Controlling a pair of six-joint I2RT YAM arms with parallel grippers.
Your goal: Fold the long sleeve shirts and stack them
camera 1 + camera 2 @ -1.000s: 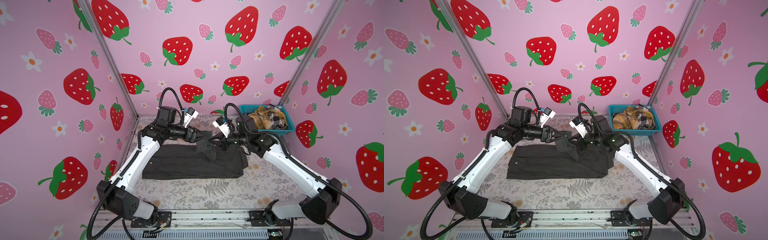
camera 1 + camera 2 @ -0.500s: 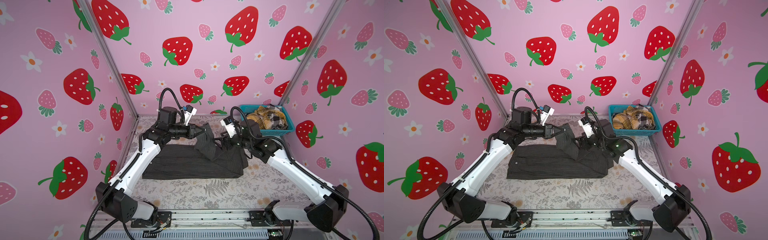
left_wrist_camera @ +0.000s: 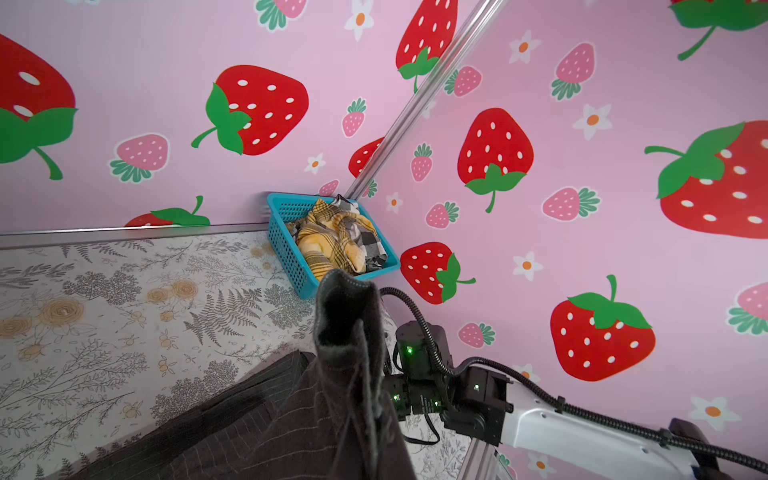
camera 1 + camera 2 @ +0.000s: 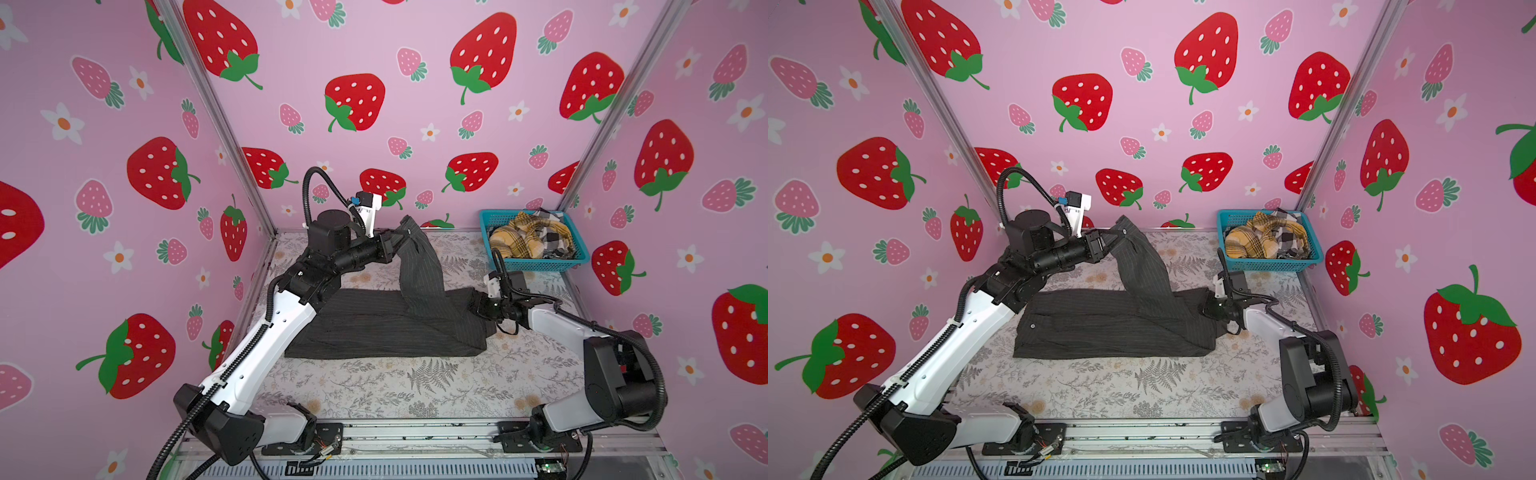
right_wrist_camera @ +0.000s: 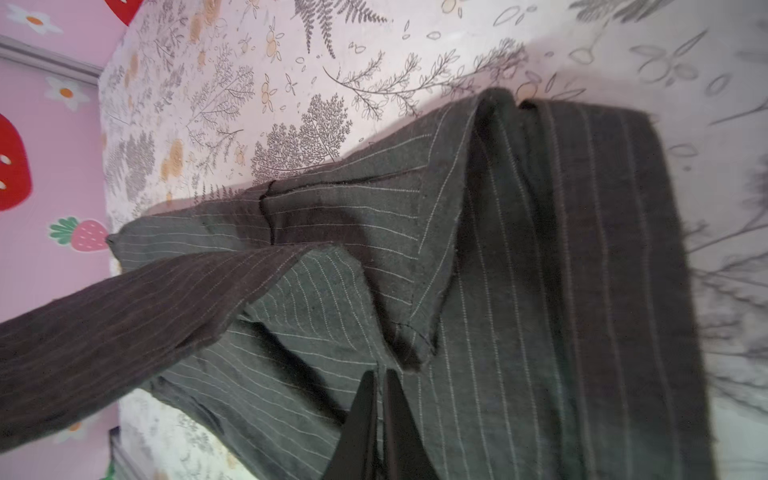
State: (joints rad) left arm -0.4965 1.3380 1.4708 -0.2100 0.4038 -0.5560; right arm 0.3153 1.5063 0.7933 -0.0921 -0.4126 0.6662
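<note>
Charcoal pinstriped shirt point(image 4: 374, 332) lies spread across the middle of the floral worktop point(image 4: 415, 386), folded into a long band. One sleeve point(image 4: 419, 266) is lifted off it toward the back wall. The left claw point(image 4: 400, 237) is clamped tight on that sleeve's upper end, holding it in the air. The right claw point(image 5: 379, 374), low at the shirt's right end, is pinched narrow just above the cloth. In the back right corner a teal basket point(image 4: 540, 264) holds a yellow plaid shirt point(image 4: 519, 243) and a black-and-white check shirt point(image 4: 555, 240), crumpled together.
</note>
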